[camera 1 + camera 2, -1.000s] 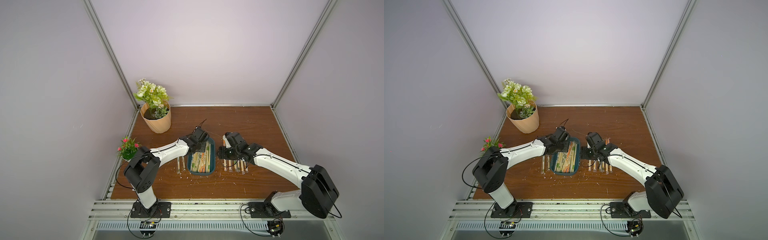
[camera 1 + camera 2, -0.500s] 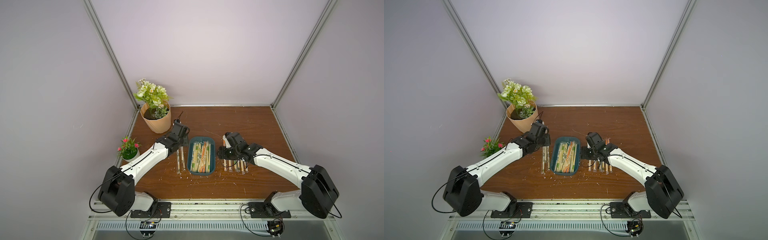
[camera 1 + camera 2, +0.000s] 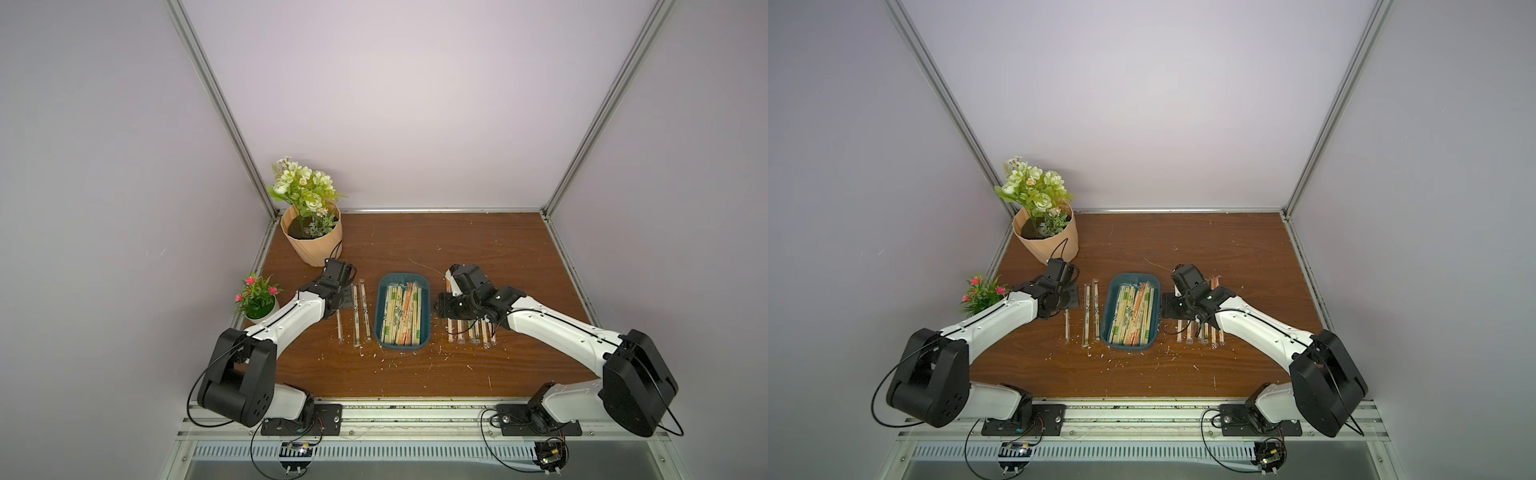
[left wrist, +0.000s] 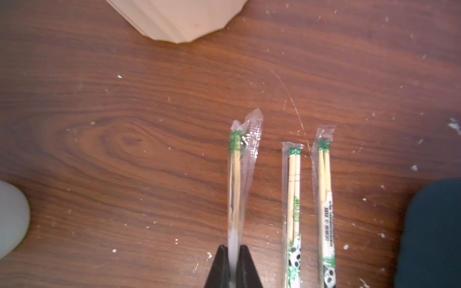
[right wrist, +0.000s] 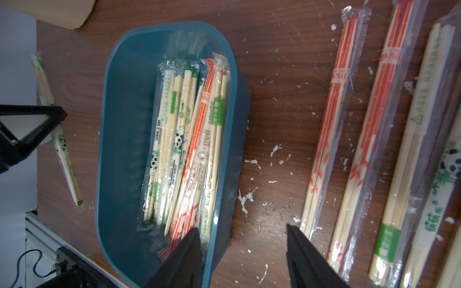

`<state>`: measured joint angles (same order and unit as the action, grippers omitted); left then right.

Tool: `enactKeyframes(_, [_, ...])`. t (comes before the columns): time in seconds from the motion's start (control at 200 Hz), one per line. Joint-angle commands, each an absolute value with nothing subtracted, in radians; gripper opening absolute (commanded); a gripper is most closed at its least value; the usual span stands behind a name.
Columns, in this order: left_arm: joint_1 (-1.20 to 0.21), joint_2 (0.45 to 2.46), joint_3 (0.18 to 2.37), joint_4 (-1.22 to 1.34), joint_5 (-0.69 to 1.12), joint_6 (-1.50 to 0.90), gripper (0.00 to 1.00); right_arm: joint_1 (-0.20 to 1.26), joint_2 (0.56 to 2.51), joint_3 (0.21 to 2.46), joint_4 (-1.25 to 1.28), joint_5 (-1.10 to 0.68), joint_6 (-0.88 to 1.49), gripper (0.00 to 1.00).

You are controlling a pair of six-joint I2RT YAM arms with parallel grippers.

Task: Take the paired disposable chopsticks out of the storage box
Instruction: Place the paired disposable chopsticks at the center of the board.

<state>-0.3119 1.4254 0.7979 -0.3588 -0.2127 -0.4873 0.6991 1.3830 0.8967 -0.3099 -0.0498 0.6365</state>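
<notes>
Listing hazards, item by item, from the piece I carry outward.

1. Held pair (image 4: 235, 189): green-capped, in a clear sleeve, pinched edge-on between my left fingers (image 4: 220, 270), which are closed tight on it. It is outside the storage box, over the tabletop (image 4: 124, 99), beside two laid pairs (image 4: 294, 204). I cannot tell whether its far tip touches the wood. Risk, as I judge it: the sleeve looks slick and loose, so the sticks may slide inside it, or the pair may roll onto its neighbours on release.

2. Paired disposable chopsticks (image 3: 402, 309) left to remove: a crossed heap inside the storage box (image 5: 124, 119), mid-tabletop. Risk: the sleeves overlap, so one pinch may lift two or drag a neighbour.

3. My right fingers (image 5: 182, 259): about half open, holding nothing, straddling the box's wall. One is over the heap, the other over bare wood beside the right-hand row (image 5: 324, 139). Risk: lowering from here sets a finger on the rim and tips or shoves the light box.

4. Flower pot (image 3: 313, 245): near my left wrist. Risk: a wide swing could knock it.
</notes>
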Motion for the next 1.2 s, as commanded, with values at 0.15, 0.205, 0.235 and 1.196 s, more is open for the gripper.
enactKeyframes(0.15, [-0.301,1.505,0.786,-0.316,-0.164,-0.476,0.02,0.703,1.373,0.908,-0.316,-0.031,0.643,0.59])
enactKeyframes(0.205, [-0.301,1.52,0.784,-0.309,-0.16,-0.474,0.03,0.703,1.374,0.908,-0.317,-0.03,0.643,0.59])
enactKeyframes(0.235, [-0.303,1.525,0.783,-0.304,-0.16,-0.476,0.04,0.702,1.374,0.909,-0.318,-0.031,0.643,0.59])
enactKeyframes(1.196, [-0.394,1.399,0.942,-0.368,-0.07,-0.516,0.38,0.702,1.382,0.899,-0.309,-0.028,0.633,0.59])
